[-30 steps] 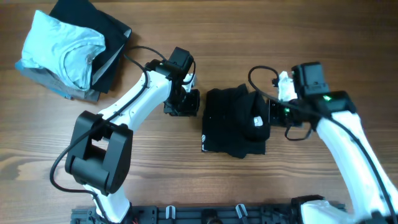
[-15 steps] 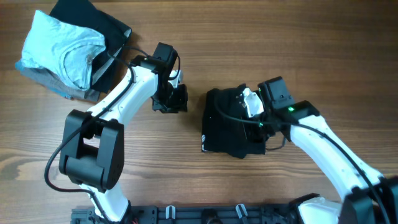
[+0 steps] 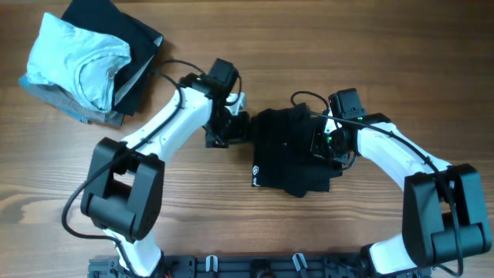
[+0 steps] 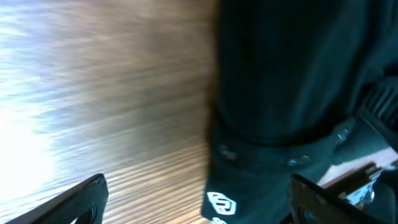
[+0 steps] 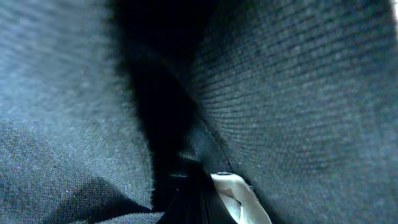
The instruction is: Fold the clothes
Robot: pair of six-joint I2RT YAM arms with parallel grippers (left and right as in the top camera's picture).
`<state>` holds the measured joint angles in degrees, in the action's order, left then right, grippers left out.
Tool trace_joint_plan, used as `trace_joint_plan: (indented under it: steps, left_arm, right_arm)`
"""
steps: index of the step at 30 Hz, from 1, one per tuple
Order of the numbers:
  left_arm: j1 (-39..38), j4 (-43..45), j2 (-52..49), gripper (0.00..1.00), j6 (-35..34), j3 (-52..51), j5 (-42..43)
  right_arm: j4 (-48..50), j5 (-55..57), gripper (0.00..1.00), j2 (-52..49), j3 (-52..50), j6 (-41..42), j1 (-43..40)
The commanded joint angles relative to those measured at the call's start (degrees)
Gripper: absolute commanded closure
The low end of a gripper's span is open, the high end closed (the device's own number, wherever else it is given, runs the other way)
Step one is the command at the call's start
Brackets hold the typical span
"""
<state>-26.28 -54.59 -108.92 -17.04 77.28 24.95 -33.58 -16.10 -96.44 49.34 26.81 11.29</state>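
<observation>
The clothes, a black T-shirt [image 3: 289, 154], lie folded into a rough square at the middle of the table, with a small white logo [image 3: 257, 165] at the left edge. My left gripper [image 3: 236, 128] stands open at that left edge; in the left wrist view its fingers [image 4: 87, 198] straddle wood and the shirt's hem [image 4: 280, 81]. My right gripper [image 3: 323, 143] is shut and pressed down into the right part of the shirt. Black cloth [image 5: 298, 93] fills the right wrist view, with a white label [image 5: 239, 200] beside the jaws. Whether any cloth is pinched does not show.
A pile of folded garments sits at the far left corner: a light blue shirt [image 3: 77, 58] on top, a grey one [image 3: 73, 108] under it and a black one [image 3: 123, 31] behind. A black rail [image 3: 255, 266] runs along the front edge.
The left gripper has opened wide; it swung away to the left and came back to the shirt's left edge. The right arm has moved down onto the shirt.
</observation>
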Motion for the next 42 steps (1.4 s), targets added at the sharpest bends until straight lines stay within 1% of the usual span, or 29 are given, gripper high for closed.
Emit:
trace_joint_plan:
  steps: [1, 4, 5, 6, 8, 9, 10, 12, 14, 15, 16, 17, 18, 20, 22, 25, 26, 27, 29, 34, 35, 37, 38, 39, 40, 41, 42]
  left_arm:
    - [-3.0, 0.6, -0.4, 0.14, -1.2, -0.4, 1.4]
    - [-4.8, 2.6, -0.7, 0.45, -1.4, -0.5, 1.4]
    - [-5.2, 2.6, -0.9, 0.49, -1.4, -0.5, 1.4]
    - [-5.7, 2.5, -1.1, 0.51, -1.4, -0.5, 1.4]
    - [-6.7, 1.7, -1.5, 0.50, -1.4, -0.5, 1.4]
    - [-7.1, 1.5, -1.6, 0.47, -1.4, -0.6, 1.4]
    - [-7.7, 1.4, -1.7, 0.40, -1.4, -0.7, 1.4]
    - [-8.7, 2.1, -1.7, 0.29, -1.4, -1.7, 1.1]
    - [-9.7, 4.0, -1.7, 0.29, -1.4, -3.8, 1.0]
    - [-10.2, 5.2, -1.7, 0.33, -1.9, -5.0, 1.0]
    - [-10.6, 6.6, -1.8, 0.47, -3.0, -6.4, 1.0]
    - [-11.0, 8.1, -1.8, 0.58, -4.0, -7.9, 1.0]
    - [-11.3, 9.5, -1.9, 0.74, -4.9, -9.4, 1.0]
    - [-11.5, 11.7, -1.9, 0.88, -6.2, -11.6, 0.9]
    - [-10.9, 14.2, -2.1, 0.95, -7.7, -13.4, -0.4]
    - [-8.7, 16.7, -2.2, 0.96, -8.0, -13.5, -6.2]
    - [-7.9, 17.7, -2.2, 0.96, -7.5, -13.4, -7.8]
    - [-6.5, 19.2, -2.2, 0.96, -5.2, -13.2, -9.5]
    - [-3.7, 20.6, -2.2, 0.96, -1.6, -11.2, -9.8]
    - [0.5, 19.3, -2.2, 0.96, 0.3, -2.8, -9.4]
    - [0.9, 18.4, -2.2, 0.93, 0.3, -0.9, -9.4]
    - [1.5, 15.4, -2.2, 0.80, 0.3, 3.6, -9.4]
    - [1.8, 13.6, -2.1, 0.63, 0.3, 5.8, -9.4]
    - [1.9, 11.6, -2.1, 0.41, 0.3, 7.8, -9.4]
    - [2.1, 9.5, -2.0, 0.22, 0.3, 9.8, -9.4]
    - [2.3, 6.9, -1.9, 0.10, 0.3, 11.8, -9.4]
    - [2.4, 5.0, -1.8, 0.00, 0.3, 13.0, -9.4]
  right_arm:
    - [-0.3, -0.9, 0.96, -3.3, -1.1, 0.6, 0.4]
    - [-0.9, -1.2, 0.96, -3.1, -0.9, 0.0, 0.4]
    - [-1.4, -1.4, 0.96, -2.7, -0.7, -0.7, 0.4]
    - [-1.9, -2.0, 0.96, -2.0, -0.6, -2.1, 0.3]
    - [-3.8, -1.6, 0.96, 0.1, 0.2, -4.0, 0.2]
    - [-5.0, -1.1, 0.96, 1.4, 0.6, -4.7, 0.2]
    - [-6.2, -0.3, 0.96, 2.9, 1.0, -4.8, 0.1]
    - [-8.6, 0.9, 0.96, 6.4, 1.7, -5.4, -0.1]
    - [-10.4, 1.1, 0.96, 10.6, 2.1, -5.8, -0.1]
    - [-10.8, 1.1, 0.96, 12.4, 2.1, -5.8, -0.1]
    - [-11.1, 1.1, 0.96, 14.3, 2.1, -5.8, -0.1]
    - [-11.3, 1.1, 0.95, 16.1, 2.1, -5.7, -0.1]
    - [-11.5, 1.1, 0.95, 17.7, 2.1, -5.6, -0.1]
    - [-11.8, 1.1, 0.95, 20.3, 2.1, -5.6, -0.1]
    - [-12.2, 1.1, 0.95, 22.8, 2.1, -4.9, -0.1]
    - [-12.3, 0.7, 0.95, 24.5, 2.1, -4.2, -0.1]
    - [-12.2, 0.1, 0.95, 24.6, 2.1, -4.1, -0.1]
    - [-11.9, -1.0, 0.94, 24.6, 2.1, -4.2, -0.1]
    - [-10.4, -4.3, 0.94, 24.4, 2.0, -4.3, -0.1]
    - [-5.9, -5.0, 0.94, 23.1, 2.0, -4.3, 0.0]
    - [-5.2, -5.2, 0.94, 22.7, 2.0, -4.4, 0.2]
    - [-2.3, -8.0, 0.94, 21.0, 1.7, -6.1, 1.4]
    - [-1.1, -9.5, 0.94, 19.9, 1.7, -7.7, 2.2]
    - [0.1, -10.4, 0.94, 18.7, 1.7, -8.9, 3.3]
    - [1.3, -11.0, 0.94, 17.3, 1.7, -10.1, 4.3]
    - [2.6, -11.0, 0.94, 15.9, 1.7, -10.8, 5.3]
    - [3.6, -11.0, 0.94, 15.0, 1.7, -11.2, 5.9]
